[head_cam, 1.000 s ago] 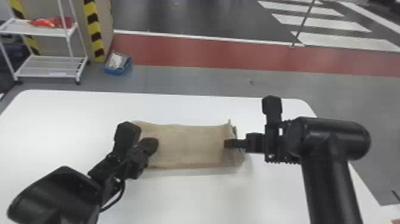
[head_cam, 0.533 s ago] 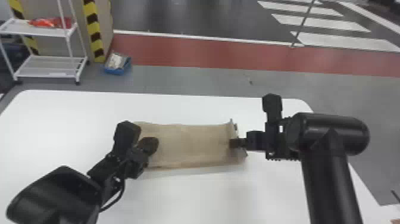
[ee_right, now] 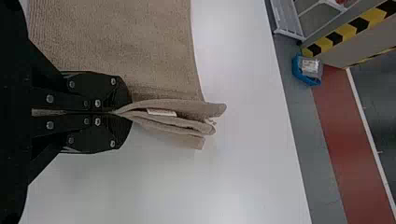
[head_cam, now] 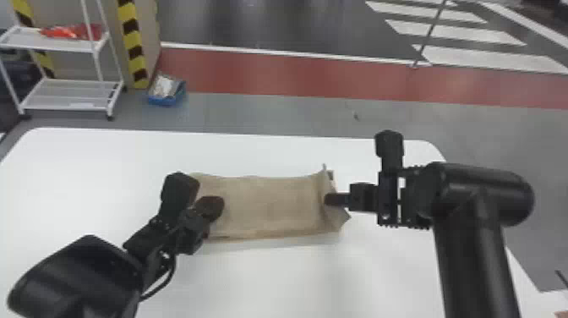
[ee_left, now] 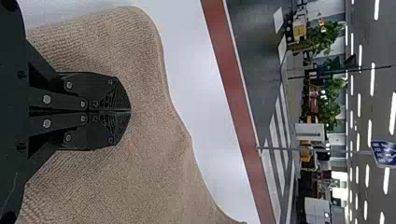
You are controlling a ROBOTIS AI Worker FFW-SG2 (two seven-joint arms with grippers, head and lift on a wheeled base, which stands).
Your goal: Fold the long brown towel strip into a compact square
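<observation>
Brown towel strip (head_cam: 270,207) lies across the white table (head_cam: 296,279), roughly oblong. Blue bin (head_cam: 164,101) on the floor holds a silvery packet (head_cam: 166,86); white rack (head_cam: 63,42) carries red items (head_cam: 69,32) up top. We note finely ribbed cloth, left gripper (head_cam: 214,206) resting on it, jaws together; right gripper (head_cam: 329,199) pinches the layered end, soft folds fanning beyond.

Brown woven towel strip (head_cam: 270,203): one. White label (ee_right: 161,112): one. Left gripper (head_cam: 217,206) and right gripper (head_cam: 327,199), black, flat-fingered: two. White smooth-topped bench (head_cam: 296,279): one. White metal rack (head_cam: 67,107), two-shelved: one. Blue plastic bin (head_cam: 162,100): one.
</observation>
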